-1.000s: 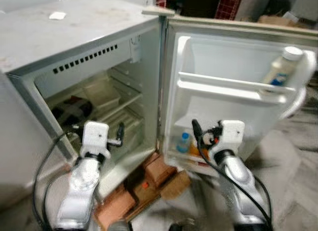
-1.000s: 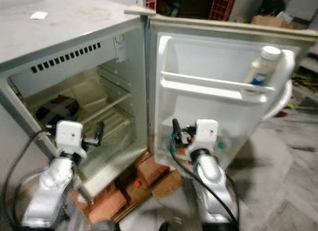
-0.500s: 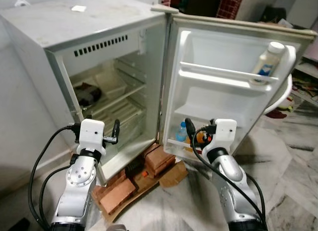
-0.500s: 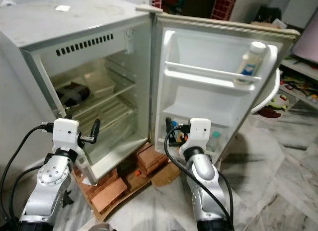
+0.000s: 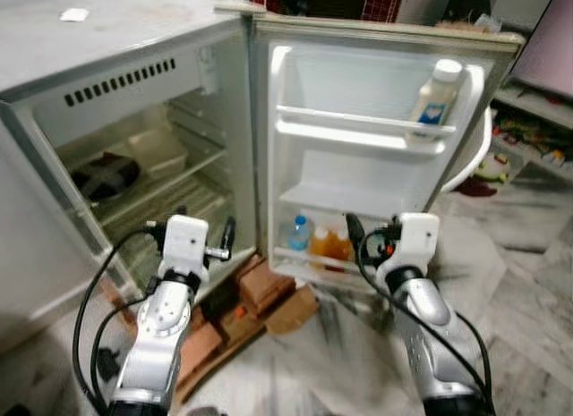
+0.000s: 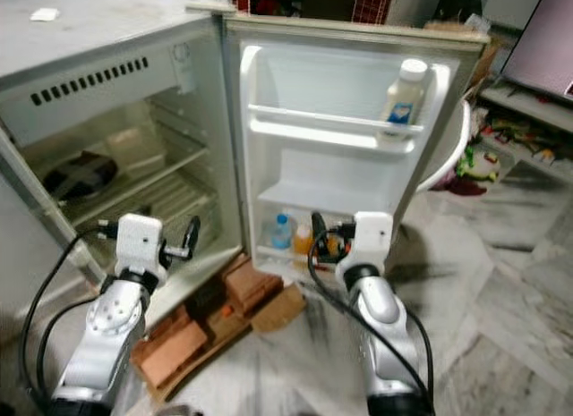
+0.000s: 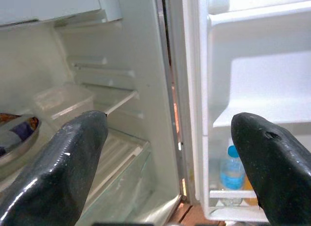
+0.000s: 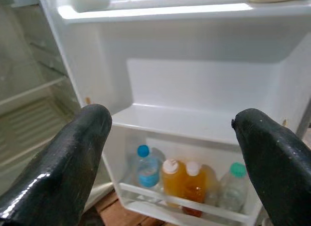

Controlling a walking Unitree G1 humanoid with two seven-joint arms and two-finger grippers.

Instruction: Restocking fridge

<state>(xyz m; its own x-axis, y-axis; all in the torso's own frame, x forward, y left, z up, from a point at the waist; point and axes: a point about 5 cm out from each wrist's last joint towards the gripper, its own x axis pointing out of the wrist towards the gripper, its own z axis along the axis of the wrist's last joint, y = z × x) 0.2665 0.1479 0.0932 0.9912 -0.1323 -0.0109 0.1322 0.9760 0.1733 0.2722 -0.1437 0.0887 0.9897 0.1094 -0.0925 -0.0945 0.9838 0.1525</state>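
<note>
Both arms raised forward — left pincer (image 7: 170, 163) and right pincer (image 8: 170, 153) spread wide, empty.

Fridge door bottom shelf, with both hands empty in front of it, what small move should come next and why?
Probably back off to fetch stock. Both the left hand and right hand are open and hold nothing, while the fridge door stands open, with four bottles on its bottom shelf and room on the middle one.

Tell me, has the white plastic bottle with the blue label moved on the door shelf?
No. The white plastic bottle stands at the same end of the upper door shelf.
</note>
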